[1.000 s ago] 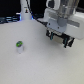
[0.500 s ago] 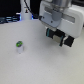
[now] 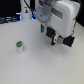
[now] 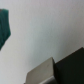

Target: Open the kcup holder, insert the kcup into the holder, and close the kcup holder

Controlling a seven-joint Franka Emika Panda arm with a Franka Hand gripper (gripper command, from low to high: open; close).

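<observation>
The kcup (image 3: 20,46), a small white pod with a green top, stands upright on the pale table toward the exterior view's left. My gripper (image 3: 58,38) hangs under the white arm toward the exterior view's right, well apart from the kcup and holding nothing that I can see. Dark shapes sit below the white hand, and the blur keeps me from telling fingers from anything behind them. In the wrist view a black box with a pale grey face, the kcup holder (image 4: 62,70), fills one corner. Its slots are hidden.
Dark clutter (image 3: 10,19) and a white object (image 3: 26,14) sit along the far edge of the table (image 3: 40,65). A teal shape (image 4: 4,25) shows at the wrist view's edge.
The arm has moved clearly to the left and its hand has turned over the last second. The kcup has not moved.
</observation>
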